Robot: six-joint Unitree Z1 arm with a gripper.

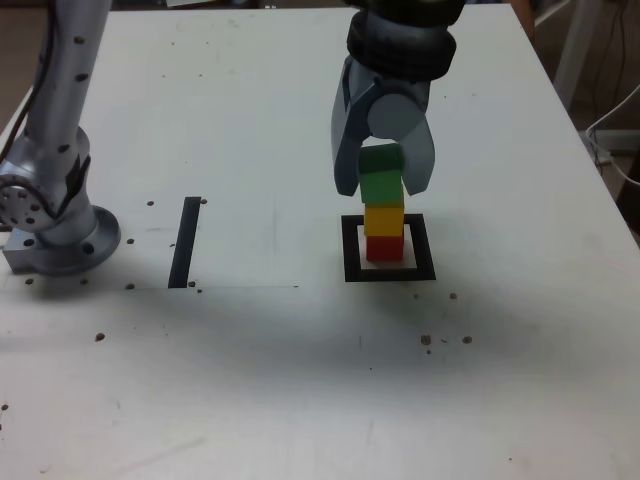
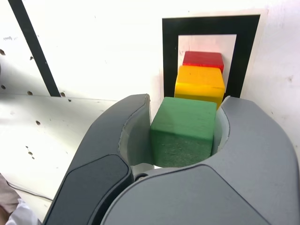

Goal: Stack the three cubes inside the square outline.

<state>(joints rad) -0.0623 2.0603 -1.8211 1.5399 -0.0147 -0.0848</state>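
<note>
The three cubes form one column inside the square outline (image 1: 389, 249): red cube (image 1: 384, 248) on the white centre, yellow cube (image 1: 384, 219) on it, green cube (image 1: 381, 180) topmost. The tool (image 1: 384, 186) is closed on the green cube. A straight black stripe (image 1: 185, 241) and the arm base (image 1: 60, 240) stand well apart on the surface (image 1: 300, 380), toward the exterior view's left.
</note>
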